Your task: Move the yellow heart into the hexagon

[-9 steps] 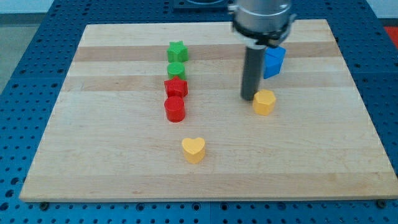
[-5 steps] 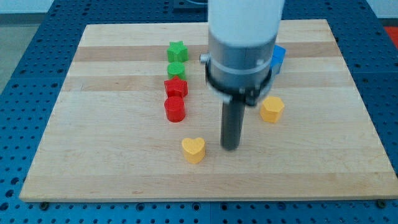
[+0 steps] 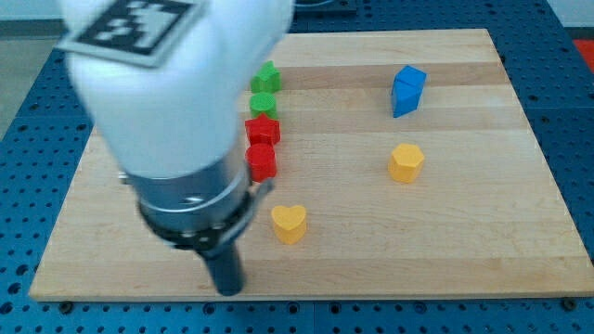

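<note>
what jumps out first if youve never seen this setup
The big white arm fills the view's left, with my tip down near the board's bottom edge, below and left of the yellow heart. A column of green and red blocks runs up the middle, and the yellow hexagon sits alone at right.

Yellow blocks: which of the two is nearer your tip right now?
The yellow heart, just up and right of my tip near the view's bottom. The yellow hexagon lies much farther toward the view's right.
</note>
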Robot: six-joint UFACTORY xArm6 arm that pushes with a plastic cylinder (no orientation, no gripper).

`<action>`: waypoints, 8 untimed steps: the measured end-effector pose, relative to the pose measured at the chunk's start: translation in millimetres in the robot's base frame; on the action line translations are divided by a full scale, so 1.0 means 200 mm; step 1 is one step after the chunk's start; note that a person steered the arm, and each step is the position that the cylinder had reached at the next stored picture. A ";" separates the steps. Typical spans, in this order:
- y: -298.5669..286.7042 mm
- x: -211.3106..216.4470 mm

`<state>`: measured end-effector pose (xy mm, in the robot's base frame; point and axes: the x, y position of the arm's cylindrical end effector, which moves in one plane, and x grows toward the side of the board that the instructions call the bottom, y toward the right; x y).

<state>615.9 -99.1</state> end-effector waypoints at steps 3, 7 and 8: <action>0.40 -0.54; 0.61 -0.68; 0.61 -0.72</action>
<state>470.9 22.6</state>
